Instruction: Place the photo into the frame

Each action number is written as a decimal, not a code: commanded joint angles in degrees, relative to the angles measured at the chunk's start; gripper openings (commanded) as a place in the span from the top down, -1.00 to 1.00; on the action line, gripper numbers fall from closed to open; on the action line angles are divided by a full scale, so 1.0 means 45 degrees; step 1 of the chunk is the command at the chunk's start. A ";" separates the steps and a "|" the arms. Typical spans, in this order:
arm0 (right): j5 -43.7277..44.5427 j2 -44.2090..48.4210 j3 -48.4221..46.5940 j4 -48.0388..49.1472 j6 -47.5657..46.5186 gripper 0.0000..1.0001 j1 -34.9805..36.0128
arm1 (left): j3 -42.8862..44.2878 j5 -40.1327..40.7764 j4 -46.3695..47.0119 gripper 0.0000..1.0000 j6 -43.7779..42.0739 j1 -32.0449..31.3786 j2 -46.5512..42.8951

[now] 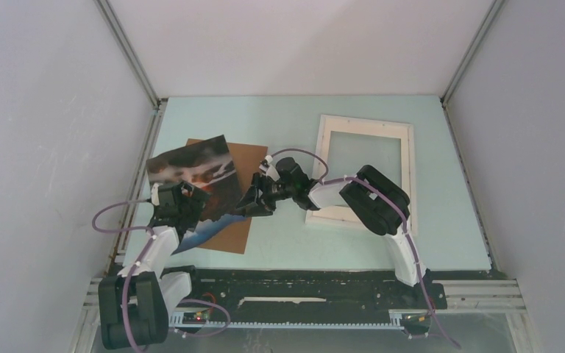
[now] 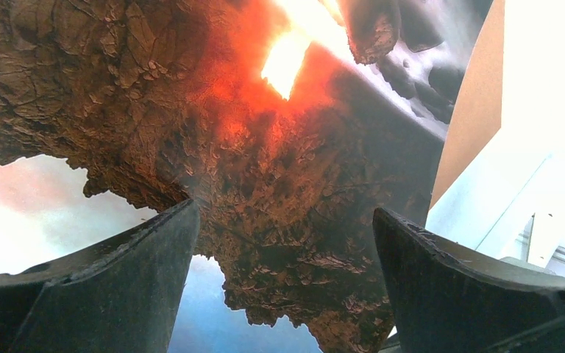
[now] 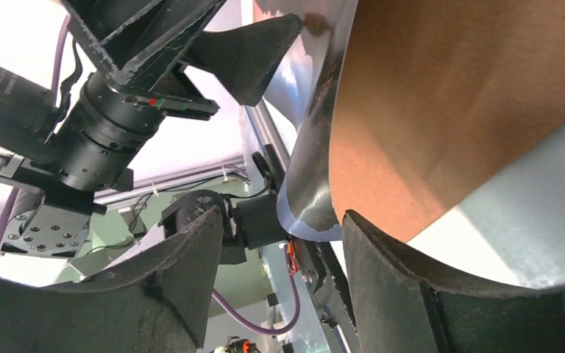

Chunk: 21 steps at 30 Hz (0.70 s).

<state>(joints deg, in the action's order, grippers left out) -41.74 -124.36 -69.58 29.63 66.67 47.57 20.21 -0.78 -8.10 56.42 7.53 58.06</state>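
Clearly the photo [image 1: 191, 165], curled up off the brown board [image 1: 254, 158] left of the frame [image 1: 368, 123], could crease: right jaws, partly apart, straddle its edge; left jaws hang wide above.

The photo [image 1: 197, 173] looks glossy paper, the brown board [image 1: 249, 165] matt, perhaps fibreboard, the frame [image 1: 368, 123] smooth white.

Photo [image 1: 191, 165] lies askew over brown backing board [image 1: 250, 165]; L gripper [image 1: 183, 198] over photo, R gripper [image 1: 251, 204] at photo's R edge. White frame [image 1: 366, 123] flat, further R.
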 commanded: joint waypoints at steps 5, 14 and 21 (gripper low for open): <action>-0.0033 -0.0069 -0.0603 0.1615 0.0989 -0.37 -0.0038 | -0.0726 -0.0320 -0.1365 -0.98 -0.0368 0.0034 0.0227; -0.0314 -0.1597 -0.2690 0.0328 -0.0140 -0.41 -0.0189 | -0.0656 -0.0250 -0.1363 -1.00 -0.0410 0.0054 0.0447; 0.1997 -0.1071 -0.2991 -0.3225 -0.1360 -0.29 0.0017 | -0.0698 -0.0383 -0.1127 -1.00 -0.0608 0.0045 0.0399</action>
<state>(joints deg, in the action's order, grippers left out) -40.38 -132.05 -82.28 25.39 65.21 47.05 19.99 -1.72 -7.29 56.10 7.55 58.59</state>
